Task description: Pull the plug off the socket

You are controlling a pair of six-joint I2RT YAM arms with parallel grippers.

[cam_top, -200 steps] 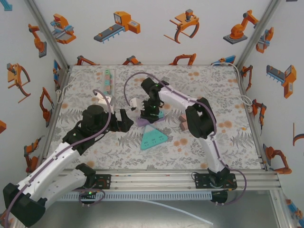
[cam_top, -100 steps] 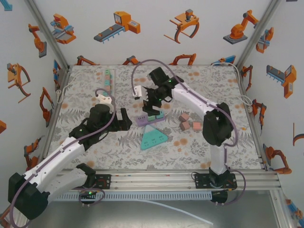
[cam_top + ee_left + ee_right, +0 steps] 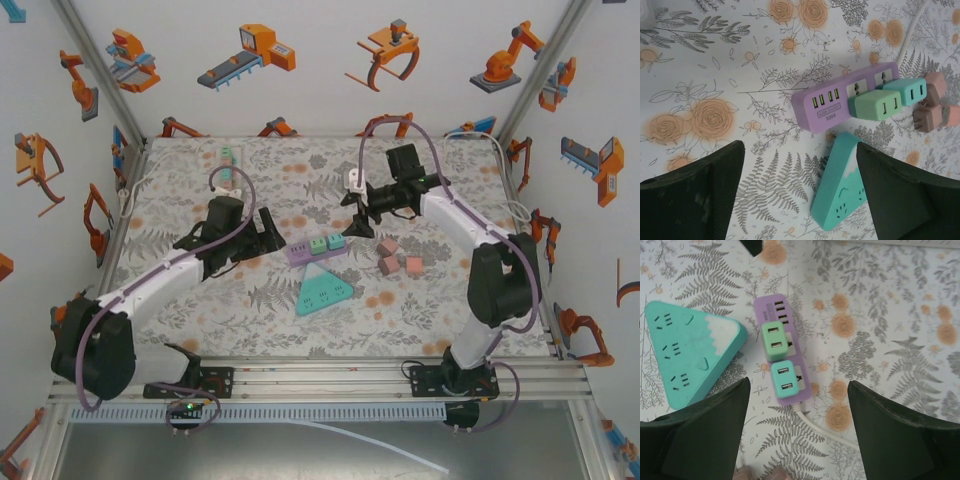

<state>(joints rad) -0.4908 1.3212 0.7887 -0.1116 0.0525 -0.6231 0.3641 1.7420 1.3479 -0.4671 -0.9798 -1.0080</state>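
Observation:
A purple power strip [image 3: 300,253] lies mid-table with a green plug [image 3: 315,244] and a teal plug [image 3: 337,241] seated in its sockets. My left gripper [image 3: 269,236] hovers just left of the strip, open and empty. In the left wrist view the strip [image 3: 826,105] and the green plug [image 3: 875,106] lie ahead of the left gripper [image 3: 800,195]. My right gripper [image 3: 357,217] hangs above and behind the strip's right end, open and empty. From the right wrist the strip [image 3: 801,352], the green plug [image 3: 774,341] and the teal plug [image 3: 783,380] sit ahead of the right gripper [image 3: 797,430].
A teal triangular socket block [image 3: 325,292] lies just in front of the strip. Pink adapter cubes [image 3: 399,260] sit to its right. The strip's white cable [image 3: 825,427] runs off toward the right. Another multicoloured strip [image 3: 228,170] lies at the back left.
My right gripper has left the strip and drawn back up and to the right. The left arm has swung in closer to the strip's left end. Both plugs stay seated.

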